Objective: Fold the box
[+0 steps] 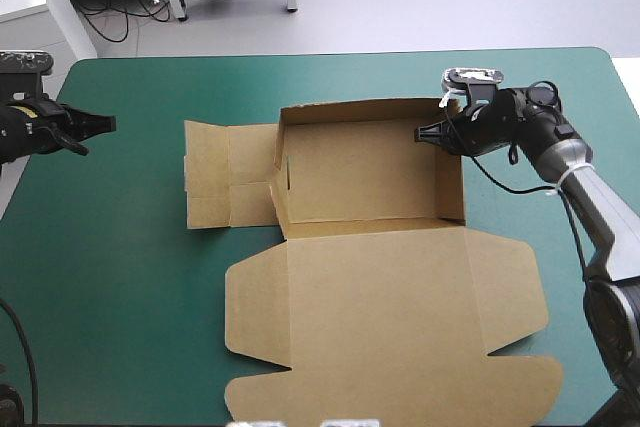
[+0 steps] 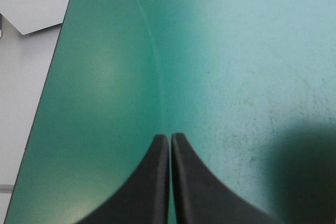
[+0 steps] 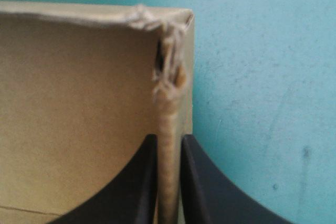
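Note:
The brown box (image 1: 370,172) stands in the middle of the table as an open tray with its walls raised. Its lid (image 1: 385,322) lies flat toward the near edge and a side flap (image 1: 228,175) lies flat on the left. My right gripper (image 1: 428,134) is at the tray's far right corner, slightly open astride the right wall (image 3: 169,129), whose frayed top corner (image 3: 167,30) shows ahead of the fingers. My left gripper (image 1: 100,125) hovers shut near the table's left edge, well apart from the box, over bare teal-green cover (image 2: 236,66).
The table's left edge (image 2: 47,87) runs close beside the left gripper, with pale floor beyond it. Bare teal-green cover (image 1: 110,277) lies left of the lid and along the far side behind the tray.

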Robot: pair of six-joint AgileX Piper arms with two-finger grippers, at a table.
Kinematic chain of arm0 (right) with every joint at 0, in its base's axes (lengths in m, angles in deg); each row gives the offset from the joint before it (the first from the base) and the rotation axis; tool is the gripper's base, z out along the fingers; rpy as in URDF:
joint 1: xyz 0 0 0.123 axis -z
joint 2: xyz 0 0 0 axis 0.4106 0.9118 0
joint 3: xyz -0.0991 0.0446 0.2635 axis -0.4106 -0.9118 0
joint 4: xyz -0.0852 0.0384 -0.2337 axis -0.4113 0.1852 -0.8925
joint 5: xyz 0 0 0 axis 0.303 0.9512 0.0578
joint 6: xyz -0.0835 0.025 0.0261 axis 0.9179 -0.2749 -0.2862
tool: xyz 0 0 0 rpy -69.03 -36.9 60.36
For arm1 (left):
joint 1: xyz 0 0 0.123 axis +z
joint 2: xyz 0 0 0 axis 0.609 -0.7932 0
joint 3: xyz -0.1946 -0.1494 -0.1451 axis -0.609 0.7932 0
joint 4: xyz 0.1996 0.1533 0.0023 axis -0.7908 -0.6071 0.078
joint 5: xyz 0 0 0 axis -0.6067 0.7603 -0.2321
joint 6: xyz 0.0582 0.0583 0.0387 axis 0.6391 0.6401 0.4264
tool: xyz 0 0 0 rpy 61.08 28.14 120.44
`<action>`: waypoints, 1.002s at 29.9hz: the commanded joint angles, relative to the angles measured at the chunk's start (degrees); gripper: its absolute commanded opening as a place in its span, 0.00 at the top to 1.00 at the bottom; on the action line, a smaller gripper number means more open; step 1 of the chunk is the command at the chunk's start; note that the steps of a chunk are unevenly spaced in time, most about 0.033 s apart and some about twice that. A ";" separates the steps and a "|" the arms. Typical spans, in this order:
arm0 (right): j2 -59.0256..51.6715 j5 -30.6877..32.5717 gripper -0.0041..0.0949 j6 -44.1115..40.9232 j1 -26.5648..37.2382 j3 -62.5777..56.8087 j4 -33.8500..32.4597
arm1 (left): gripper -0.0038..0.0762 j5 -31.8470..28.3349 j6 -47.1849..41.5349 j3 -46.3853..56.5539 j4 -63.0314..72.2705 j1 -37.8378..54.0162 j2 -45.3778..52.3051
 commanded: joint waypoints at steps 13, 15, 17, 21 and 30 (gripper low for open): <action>0.32 -2.11 0.36 4.15 0.12 11.22 0.11 | 0.95 0.65 3.10 -1.41 1.41 0.09 1.91; 0.07 -1.52 0.36 4.15 0.12 11.22 -0.47 | 0.95 1.03 3.10 -1.41 1.41 0.09 1.91; -0.48 0.30 0.36 4.15 0.12 11.32 -1.52 | 0.95 1.03 3.10 -1.41 1.41 0.09 1.91; -1.44 9.95 0.37 0.48 0.12 14.16 -7.39 | 0.95 1.03 3.10 -1.41 1.41 0.09 1.91; -1.55 24.07 0.38 -4.26 0.12 21.40 -20.09 | 0.95 0.58 3.10 -1.41 2.86 0.09 1.91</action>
